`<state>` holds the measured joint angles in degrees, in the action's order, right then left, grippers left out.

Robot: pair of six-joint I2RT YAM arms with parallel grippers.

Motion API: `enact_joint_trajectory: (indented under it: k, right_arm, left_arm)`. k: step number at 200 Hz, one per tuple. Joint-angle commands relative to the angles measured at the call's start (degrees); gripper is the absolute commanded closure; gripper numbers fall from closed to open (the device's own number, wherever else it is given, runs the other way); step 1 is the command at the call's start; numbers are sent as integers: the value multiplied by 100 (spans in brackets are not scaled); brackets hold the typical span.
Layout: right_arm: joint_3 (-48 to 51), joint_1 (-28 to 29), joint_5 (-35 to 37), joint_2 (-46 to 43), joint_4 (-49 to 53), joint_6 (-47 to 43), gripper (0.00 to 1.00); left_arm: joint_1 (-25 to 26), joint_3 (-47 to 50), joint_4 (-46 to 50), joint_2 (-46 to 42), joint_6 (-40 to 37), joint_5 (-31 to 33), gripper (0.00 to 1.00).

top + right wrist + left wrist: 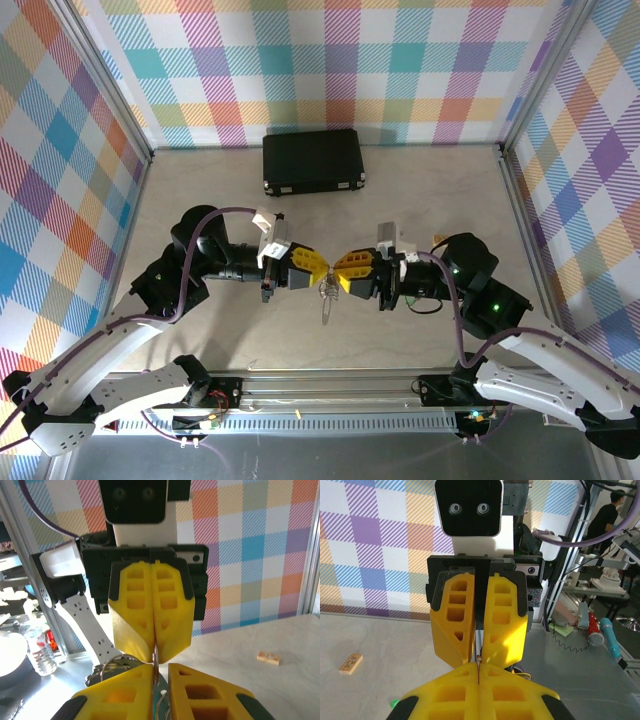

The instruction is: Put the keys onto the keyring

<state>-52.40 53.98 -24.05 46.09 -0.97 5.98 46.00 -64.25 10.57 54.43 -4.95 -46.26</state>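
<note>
Over the middle of the table my two grippers meet tip to tip. The keyring [327,300], a thin silver loop, hangs down between them. My left gripper [479,666] is shut on the keyring's edge [479,661], which shows as a thin metal line between its yellow fingers. My right gripper [160,669] has its jaws slightly parted; the keyring [156,661] rests against one finger with a gap to the other. Silver keys [107,672] hang in a bunch below and to the left of it. A bright green speck [394,702] lies on the table, too small to identify.
A black rectangular case [312,160] lies at the back of the table. A small wooden block [268,657] lies on the tabletop beyond the grippers. Checked walls close the table at the back and both sides.
</note>
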Motion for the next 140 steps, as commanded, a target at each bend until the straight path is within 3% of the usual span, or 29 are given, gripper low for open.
enact_joint_trajectory:
  k: [1,34,78,96,117,140]
  right_arm:
    - [-217,26,-6,68,450,-220,84]
    - [-280,25,-70,123,495,-235,85]
    - [-455,43,-58,261,708,-347,100]
    - [-464,43,52,209,791,-382,100]
    - [-375,44,73,51,728,-413,100]
    - [-92,49,2,-213,233,-282,100]
  left_arm:
    - [-1,-227,200,-12,-274,-160,100]
    - [3,-237,276,-5,-320,-159,100]
    - [-2,-355,351,88,-402,-193,100]
    - [-1,-335,310,120,-370,-197,100]
    - [-7,-216,118,89,-202,-163,82]
    - [-29,61,-311,-46,59,-44,78]
